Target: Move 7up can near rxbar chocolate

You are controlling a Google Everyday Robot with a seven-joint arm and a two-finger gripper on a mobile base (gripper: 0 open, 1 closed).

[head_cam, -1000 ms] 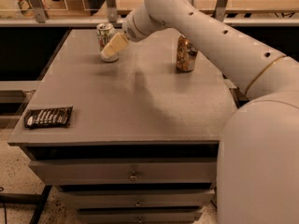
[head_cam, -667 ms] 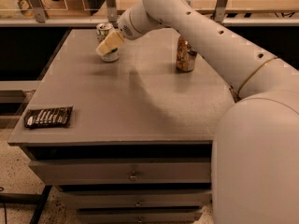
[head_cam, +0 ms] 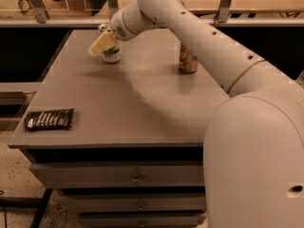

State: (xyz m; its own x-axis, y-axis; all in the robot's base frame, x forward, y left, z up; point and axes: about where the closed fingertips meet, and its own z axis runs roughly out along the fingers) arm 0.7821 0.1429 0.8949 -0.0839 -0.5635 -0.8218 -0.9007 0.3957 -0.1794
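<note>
The 7up can (head_cam: 112, 56) is seen upright on the grey table (head_cam: 142, 110), at about 11 o'clock from the table's middle, near the far edge. Its upper part is covered by the gripper (head_cam: 102, 44), which is placed against it at the can's 10 o'clock; whether it is open or closed cannot be told. The rxbar chocolate (head_cam: 49, 119) is laid flat at 8 o'clock, well apart. An orange-gold can (head_cam: 188, 61) is stood at 2 o'clock.
</note>
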